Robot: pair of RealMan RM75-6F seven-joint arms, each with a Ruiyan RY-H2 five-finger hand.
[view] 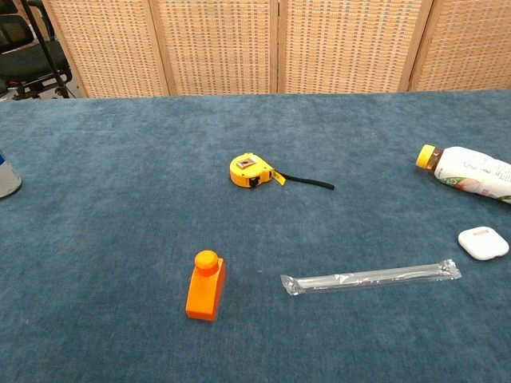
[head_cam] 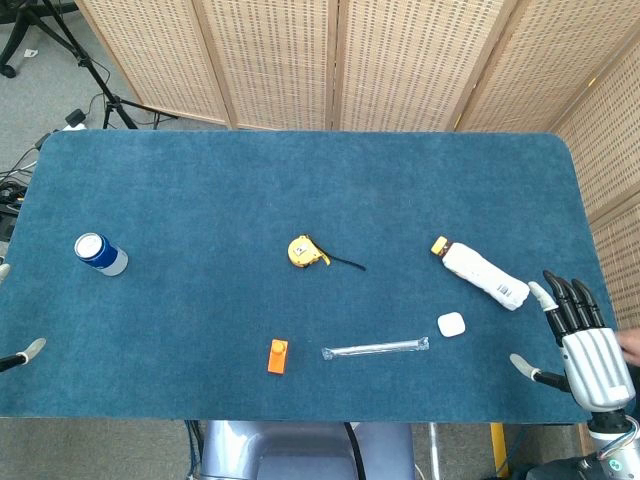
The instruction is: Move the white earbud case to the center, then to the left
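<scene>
Looking at progress: nothing is done yet, as far as I can judge. The white earbud case (head_cam: pixel 451 323) sits flat on the right side of the blue table (head_cam: pixel 300 190), just past the right end of the clear-wrapped straw (head_cam: pixel 375 348) and near the white bottle (head_cam: pixel 484 274) lying on its side — both moves, to center and then to the left, remain. My right hand (head_cam: pixel 583 335) hovers at the table's right edge, fingers extended and apart, holding nothing, and sits apart from the case. Left hand (head_cam: pixel 27 351) — only a fingertip or two shows at the left edge, but it is fully open. Center looks reachable: the yellow tape measure (head_cam: pixel 305 251) and orange block (head_cam: pixel 279 355) flank it. The blue can (head_cam: pixel 98 252) stands far left.
</scene>
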